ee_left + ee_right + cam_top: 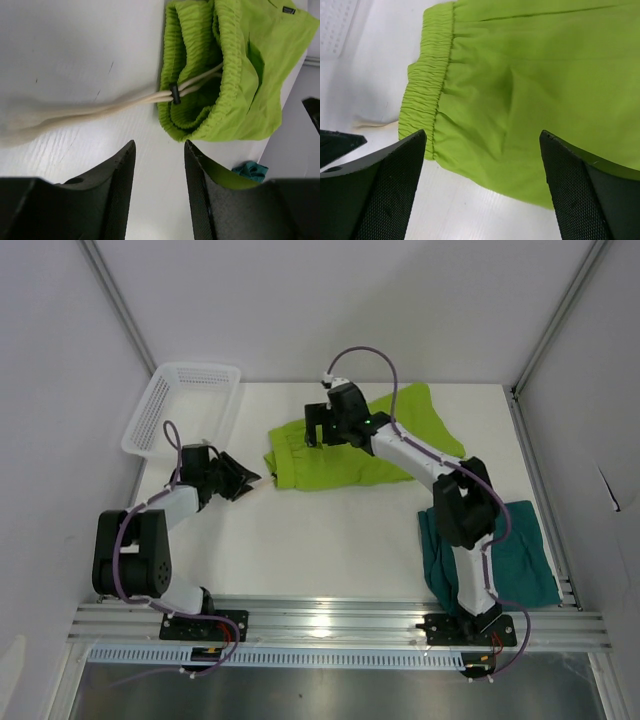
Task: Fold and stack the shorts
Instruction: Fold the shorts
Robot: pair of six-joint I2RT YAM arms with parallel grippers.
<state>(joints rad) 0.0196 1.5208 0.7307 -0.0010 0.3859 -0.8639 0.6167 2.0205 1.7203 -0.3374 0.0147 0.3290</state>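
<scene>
So the lime shorts point(335, 468) are lying flat toward the far middle of the counter point(330, 540). The elastic waistband point(422, 85) is facing left and the legs are running off to the far right. A pale drawstring point(100, 111) is trailing out of the waistband to the left across the white surface, with a little black toggle point(174, 93) on it.

My right hand point(482, 134) is hanging over the lime pair, close to the waistband. Its fingers are spread wide and aren't holding anything; I'm just seeing green fabric between them.

My left hand point(160, 145) is sitting low on the left side of the shorts, pointing at the waistband. Its fingers are only a narrow gap apart, with nothing between them. The drawstring is lying just past the tips, not touching as far as I can tell.

The teal shorts point(525, 550) are lying well apart from all this at the near right of the counter, partly hidden behind my right arm. The white mesh basket point(185, 405) is sitting at the far left.
</scene>
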